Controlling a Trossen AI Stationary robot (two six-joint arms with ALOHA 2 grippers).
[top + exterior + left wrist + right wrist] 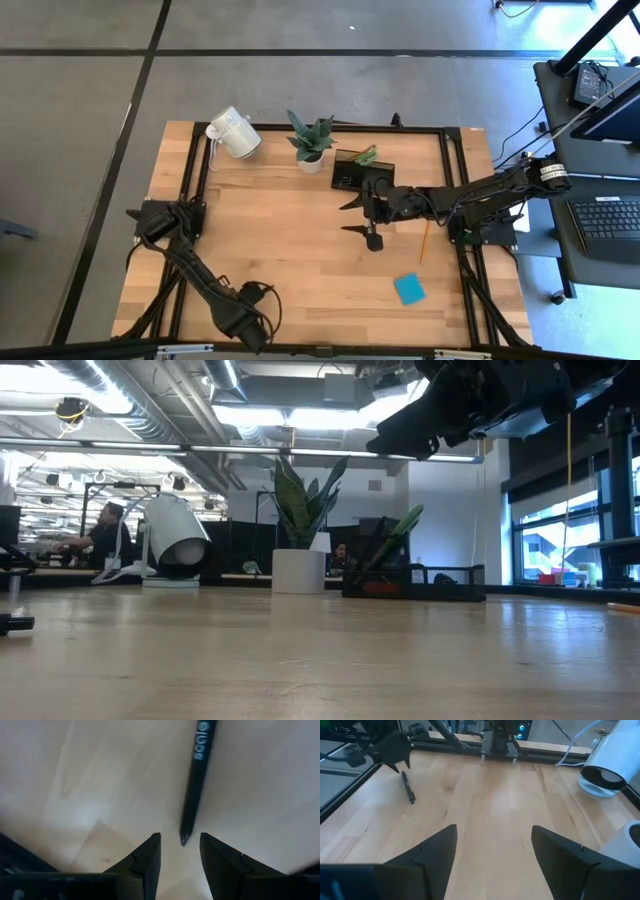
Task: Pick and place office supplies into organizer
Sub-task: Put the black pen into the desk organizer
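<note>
We keep our left claw (180,852) low over the pale wooden worktop (290,240), fingers narrowly parted and empty, astride the tip of the slim black pen (196,775); close squarely across its barrel. Farther off, our right claw (362,214) hangs wide and empty beside the low black compartmented organizer (352,170).

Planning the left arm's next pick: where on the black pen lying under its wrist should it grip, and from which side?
Grip the black pen at mid-barrel, from straight above. It lies flat on the wooden table, so the left gripper, open at the pen's tip, should straddle the narrow barrel crosswise.
</note>
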